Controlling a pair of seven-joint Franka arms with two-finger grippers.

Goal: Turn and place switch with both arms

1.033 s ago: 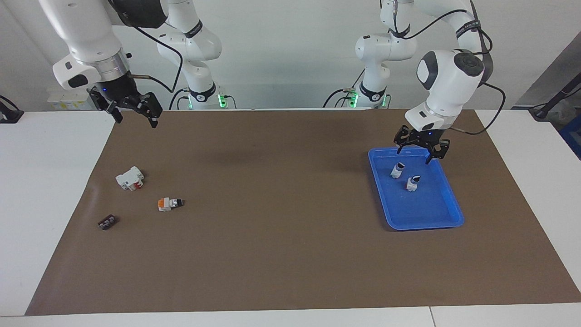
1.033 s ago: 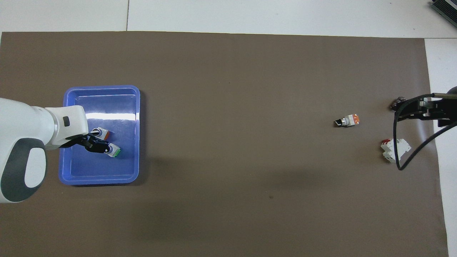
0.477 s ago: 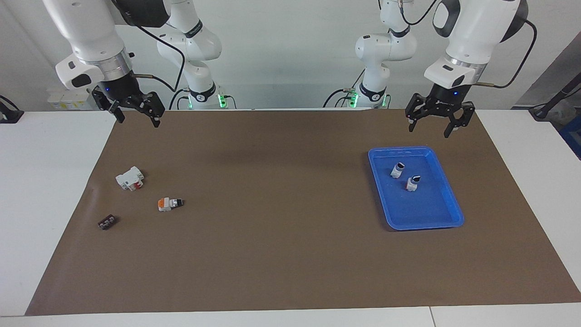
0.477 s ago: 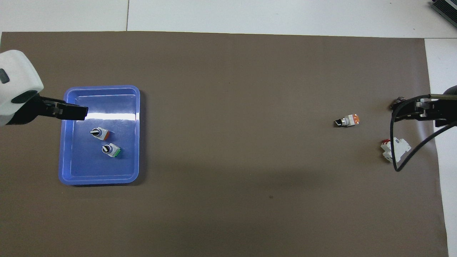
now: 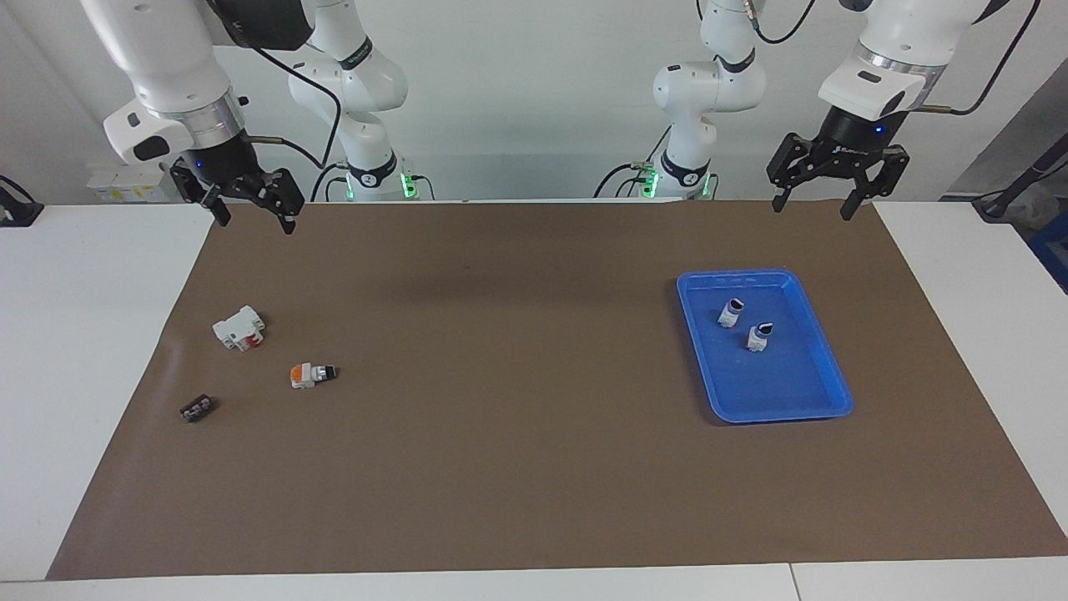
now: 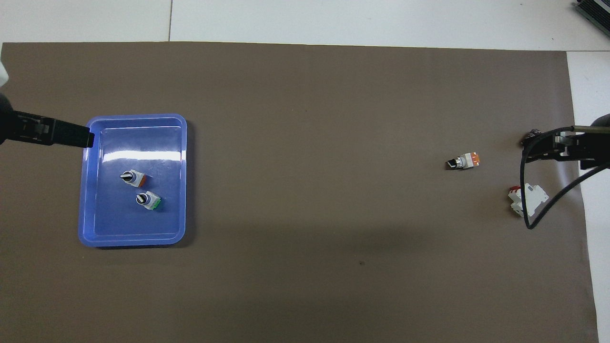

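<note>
White arms [image 5: 884,50] raised, both grippers apparently open, empty.

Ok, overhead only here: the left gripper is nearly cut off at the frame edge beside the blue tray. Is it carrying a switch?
Observer: No. The left gripper hangs open and empty, high over the blue tray.
Operator: And is the right gripper down at the orange-ended switch?
Observer: No. The right gripper is open, raised over the part of the mat where the loose items lie; the switch lies untouched on its side.
</note>
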